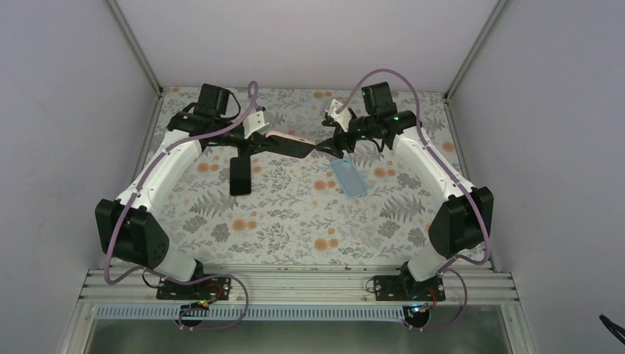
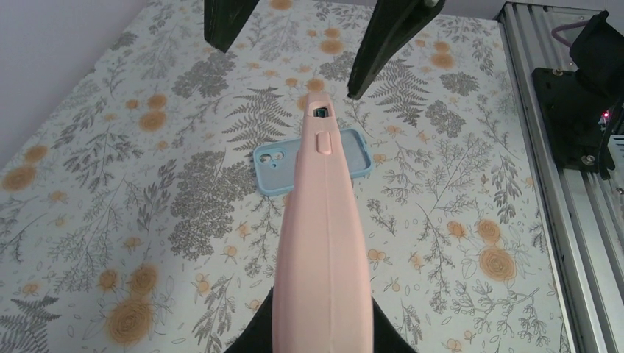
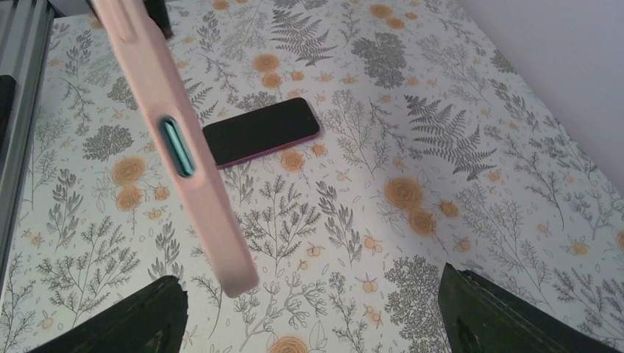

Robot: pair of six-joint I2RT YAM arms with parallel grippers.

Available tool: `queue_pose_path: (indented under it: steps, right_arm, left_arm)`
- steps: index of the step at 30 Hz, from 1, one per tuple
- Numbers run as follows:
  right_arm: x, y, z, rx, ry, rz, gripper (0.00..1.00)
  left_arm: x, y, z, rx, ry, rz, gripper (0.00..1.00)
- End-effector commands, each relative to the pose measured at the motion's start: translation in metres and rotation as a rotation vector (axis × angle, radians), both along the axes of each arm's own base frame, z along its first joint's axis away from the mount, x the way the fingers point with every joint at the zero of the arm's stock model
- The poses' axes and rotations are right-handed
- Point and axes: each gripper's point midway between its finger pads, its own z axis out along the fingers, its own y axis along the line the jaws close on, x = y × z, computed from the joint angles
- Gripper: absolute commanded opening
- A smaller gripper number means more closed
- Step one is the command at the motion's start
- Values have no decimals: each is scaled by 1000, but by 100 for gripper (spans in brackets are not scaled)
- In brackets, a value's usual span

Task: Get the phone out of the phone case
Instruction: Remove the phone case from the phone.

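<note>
A desk (image 1: 295, 221) covered in a pale cloth printed with grey ferns and orange flowers fills the floor of the cell. A black phone (image 1: 239, 177) lies flat on it, left of centre, with its dark screen up. The right wrist view shows a magenta rim along the phone's edge (image 3: 261, 132). A light blue phone case (image 1: 348, 178) lies flat right of centre, slightly angled and well apart from the black phone. The left wrist view shows a camera cut-out in one corner of the case (image 2: 272, 180). Plain lilac walls (image 1: 309, 37) close in the far side and both flanks. A ribbed aluminium rail (image 1: 295, 284) runs along the near edge.
</note>
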Motion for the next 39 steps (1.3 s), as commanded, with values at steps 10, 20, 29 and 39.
queue_pose_path:
  steps: [10, 20, 29, 39]
  right_arm:
    - [17, -7, -14, 6, 9, -26, 85]
    - [45, -12, -24, -26, -4, -59, 81]
    - [81, -14, -10, -32, -56, -85, 79]
    - [106, -18, -2, -68, -116, -121, 78]
  left_arm:
    - [-15, -6, 41, -86, -74, -55, 2]
    - [-25, -7, 39, -97, -45, -90, 2]
    - [-42, -13, 27, -84, -3, -136, 2]
    - [-52, -20, 26, -86, 14, -173, 2]
